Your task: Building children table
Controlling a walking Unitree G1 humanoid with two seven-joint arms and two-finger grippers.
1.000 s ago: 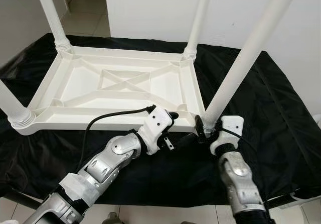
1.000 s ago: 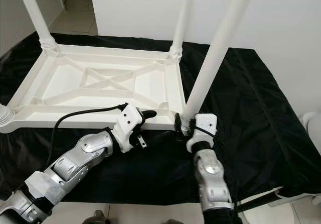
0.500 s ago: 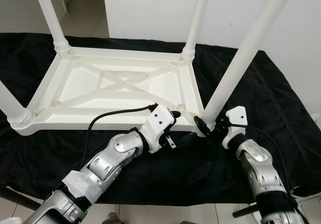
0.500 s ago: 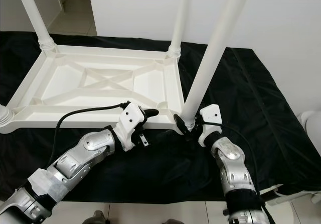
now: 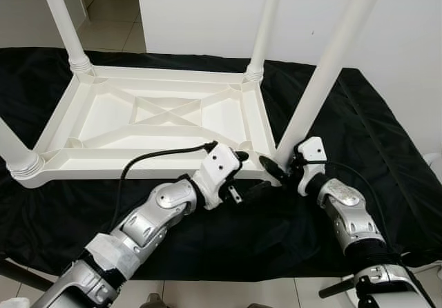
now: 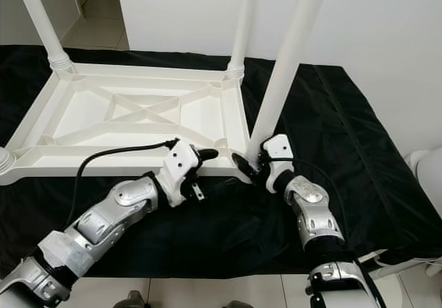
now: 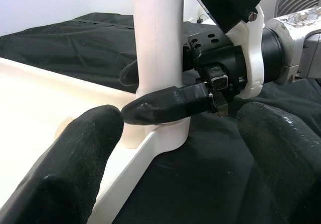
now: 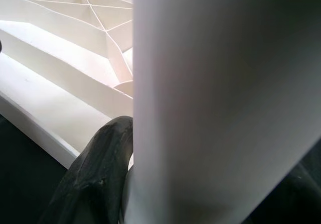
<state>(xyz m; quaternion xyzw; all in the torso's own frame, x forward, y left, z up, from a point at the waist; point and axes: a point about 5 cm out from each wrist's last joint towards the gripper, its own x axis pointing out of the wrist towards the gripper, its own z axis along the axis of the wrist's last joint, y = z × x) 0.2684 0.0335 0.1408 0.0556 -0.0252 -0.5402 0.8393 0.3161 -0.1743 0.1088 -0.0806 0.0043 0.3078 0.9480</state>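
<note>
A white plastic children's table (image 5: 159, 157) lies upside down on a black cloth, its legs pointing up. My right gripper (image 5: 282, 170) is at the foot of the near-right leg (image 5: 324, 66), shut on it where it meets the corner socket. In the left wrist view one of its black fingers (image 7: 165, 108) crosses the front of that leg (image 7: 155, 33). The right wrist view has the leg (image 8: 215, 83) close between the fingers (image 8: 95, 169). My left gripper (image 5: 248, 175) hovers open at the table's near rim, just left of that corner, holding nothing.
The black cloth (image 5: 387, 135) covers a low platform whose front edge is near my body. Three other legs stand at the far-left (image 5: 59, 18), far-right (image 5: 266, 25) and near-left (image 5: 14, 152) corners. A white wall is behind, and tiled floor (image 5: 114, 25) lies far left.
My right forearm has swung out to the right and its gripper has turned around the foot of the near-right leg. The left arm has barely moved. The camera has shifted slightly.
</note>
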